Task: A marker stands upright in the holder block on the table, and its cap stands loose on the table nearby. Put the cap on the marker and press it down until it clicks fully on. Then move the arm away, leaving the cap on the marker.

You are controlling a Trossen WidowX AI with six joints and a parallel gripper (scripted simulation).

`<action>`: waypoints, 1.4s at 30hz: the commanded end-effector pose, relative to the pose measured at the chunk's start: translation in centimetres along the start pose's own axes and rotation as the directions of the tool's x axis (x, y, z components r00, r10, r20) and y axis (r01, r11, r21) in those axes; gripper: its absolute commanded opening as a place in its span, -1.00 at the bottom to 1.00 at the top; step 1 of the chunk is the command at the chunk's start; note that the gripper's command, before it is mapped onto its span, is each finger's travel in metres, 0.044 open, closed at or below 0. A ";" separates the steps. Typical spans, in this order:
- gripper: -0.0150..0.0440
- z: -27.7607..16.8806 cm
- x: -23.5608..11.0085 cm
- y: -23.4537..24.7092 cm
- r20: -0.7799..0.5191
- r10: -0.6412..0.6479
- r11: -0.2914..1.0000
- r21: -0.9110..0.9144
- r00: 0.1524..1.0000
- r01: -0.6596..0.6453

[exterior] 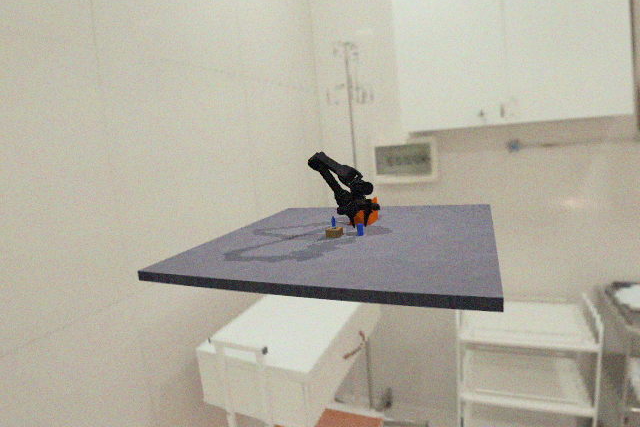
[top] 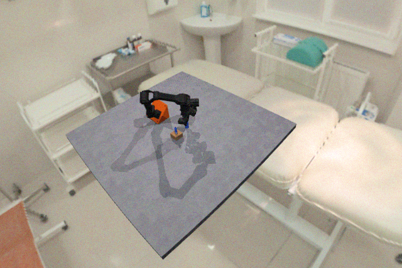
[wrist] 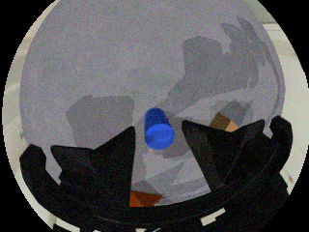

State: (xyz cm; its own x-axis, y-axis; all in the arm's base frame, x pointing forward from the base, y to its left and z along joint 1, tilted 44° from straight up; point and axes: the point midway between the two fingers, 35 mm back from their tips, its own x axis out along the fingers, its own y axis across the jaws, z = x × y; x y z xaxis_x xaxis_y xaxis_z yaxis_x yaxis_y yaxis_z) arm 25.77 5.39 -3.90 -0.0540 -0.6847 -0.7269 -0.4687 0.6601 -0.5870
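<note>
Two dark fingers, parted partway, nothing gripped: the tool (top: pixel 183 123) (exterior: pixel 360 225) (wrist: pixel 158 128) poised just above the loose cap (top: pixel 186 125) (exterior: pixel 360 230) (wrist: pixel 159 137), one fingertip to either side in the wrist view. Contact with the cap: impossible to tell.

Below, the blue cap, upright on the desk (top: pixel 233 135) (exterior: pixel 423 262) (wrist: pixel 97 58). Probably light, stiff plastic, smooth enough to slip or tip at an uneven touch; little risk of crushing. Best hold, by judgement: squarely around the round side walls, about mid-height, axis kept vertical, top and open lower end left unobstructed.

Just left of the cap and slightly nearer in the top view, the brown holder block (top: pixel 177 137) (exterior: pixel 333 233) (wrist: pixel 222 122), with the blue marker (top: pixel 176 130) (exterior: pixel 333 222) standing upright in it, uncapped. Farther left and far side, an orange piece (top: pixel 164 110) (exterior: pixel 370 217) (wrist: pixel 144 198) beside the arm.

Capping not yet begun. Next, likely: lower a little, centre, close gently, lift straight. Later, a firm downward press, with slip in the grasp or a tilted start as the main hazards.
</note>
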 end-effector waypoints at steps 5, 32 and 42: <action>0.32 -0.2 1.4 0.0 -0.006 -0.005 1.000 -0.009 1.000 0.005; -0.49 -0.1 0.8 0.1 -0.006 -0.004 1.000 -0.009 1.000 0.004; -0.49 -0.1 -2.0 0.1 -0.005 -0.003 1.000 -0.009 1.000 0.003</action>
State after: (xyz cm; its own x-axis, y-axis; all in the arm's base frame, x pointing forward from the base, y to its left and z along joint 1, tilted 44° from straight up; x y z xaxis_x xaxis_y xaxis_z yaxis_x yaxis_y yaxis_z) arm 25.51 6.13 -3.23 -0.0641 -0.6951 -0.7161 -0.4862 0.6484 -0.5859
